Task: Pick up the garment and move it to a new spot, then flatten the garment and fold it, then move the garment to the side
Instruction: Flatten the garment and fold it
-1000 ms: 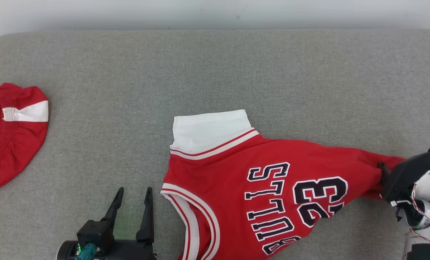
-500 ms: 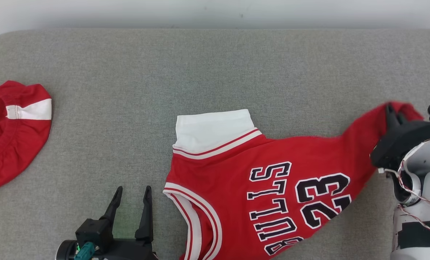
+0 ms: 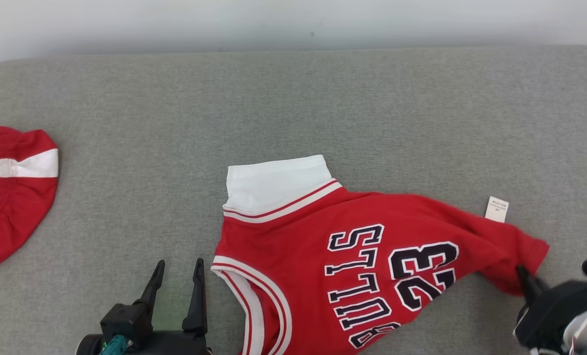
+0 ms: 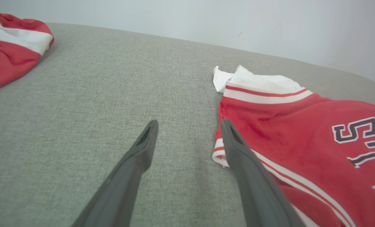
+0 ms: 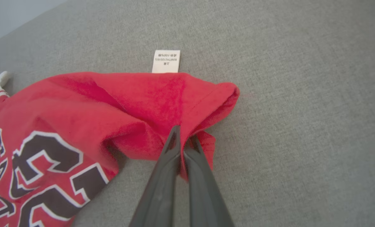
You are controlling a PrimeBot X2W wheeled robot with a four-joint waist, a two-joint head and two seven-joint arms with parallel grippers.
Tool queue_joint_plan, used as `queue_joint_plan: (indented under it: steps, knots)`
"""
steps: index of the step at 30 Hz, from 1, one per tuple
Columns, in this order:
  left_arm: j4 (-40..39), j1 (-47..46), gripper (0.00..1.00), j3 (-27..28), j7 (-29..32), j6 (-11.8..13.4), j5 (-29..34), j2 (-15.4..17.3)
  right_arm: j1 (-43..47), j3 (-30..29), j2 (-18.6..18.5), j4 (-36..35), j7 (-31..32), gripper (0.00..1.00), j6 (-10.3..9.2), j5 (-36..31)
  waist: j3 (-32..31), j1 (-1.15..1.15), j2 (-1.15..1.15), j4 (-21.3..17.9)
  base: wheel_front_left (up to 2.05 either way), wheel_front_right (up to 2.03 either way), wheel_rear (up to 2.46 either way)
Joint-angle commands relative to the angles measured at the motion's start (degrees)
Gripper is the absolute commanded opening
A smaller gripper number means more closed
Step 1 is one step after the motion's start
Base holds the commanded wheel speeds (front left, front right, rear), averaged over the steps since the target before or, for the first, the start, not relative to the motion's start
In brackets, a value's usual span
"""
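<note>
The garment [image 3: 372, 236] is a red jersey with a white collar, "BULLS" and "23", lying spread on the grey surface. My right gripper [image 3: 523, 273] is at its right end, shut on a fold of the red hem. In the right wrist view the two fingers [image 5: 182, 138] pinch that fold of the garment [image 5: 112, 104], and a white label [image 5: 166, 61] lies flat beyond it. My left gripper [image 3: 180, 264] stands open just left of the jersey's armhole. In the left wrist view this gripper [image 4: 189, 124] holds nothing, its right finger beside the striped edge of the garment [image 4: 301, 126].
Another red cloth with a white band [image 3: 12, 197] lies at the far left edge, also in the left wrist view [image 4: 11, 47]. The grey padded surface [image 3: 293, 98] runs back to a pale wall. The jersey's white label [image 3: 496, 209] sticks out near the right end.
My right gripper closed on the hem, lifted it toward the back, then brought it down and nearer. The hem now lies turned over with the white label showing. The left gripper stayed put.
</note>
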Motion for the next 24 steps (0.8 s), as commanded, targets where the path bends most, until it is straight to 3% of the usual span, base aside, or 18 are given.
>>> queue_joint_plan:
  steps: [1, 10, 12, 17, 24]
  knots:
    - [-0.2, 0.2, 1.0, 0.1, -0.3, 0.2, -0.2, 0.3, 1.2, 0.4, 0.5, -0.6, 0.5, 0.0, -0.13, 0.8, -0.1, 0.0, 0.0, -0.8, 0.0, 0.0, 0.0]
    - [-0.4, -0.5, 1.0, -0.1, -0.1, 0.3, -0.2, 0.8, 6.9, -1.3, 0.7, 2.9, 5.2, 0.0, -0.14, 1.1, -0.2, 0.0, 0.0, -2.7, 0.0, 0.0, 0.0]
    - [-0.4, -0.6, 1.0, -0.2, 0.0, 0.3, -0.2, 0.8, 6.5, -2.2, 0.7, 4.9, 5.2, 1.0, -0.14, 1.7, -0.3, 0.0, 0.0, -2.8, 0.0, 0.0, 0.0]
    - [-0.2, -0.6, 1.0, -0.5, 0.0, 0.4, -0.5, 0.9, 5.9, -4.5, 0.7, 5.5, 4.3, 1.0, -0.14, 2.4, -0.8, 0.0, 0.0, -2.6, 0.0, 0.0, 0.0]
    - [0.0, 0.2, 1.0, -0.5, -0.1, 0.6, -0.7, 0.5, 3.5, -11.0, 0.7, 0.8, 0.0, 1.0, -0.13, -0.2, -1.5, 0.0, 0.0, -2.4, 0.0, 0.0, 0.0]
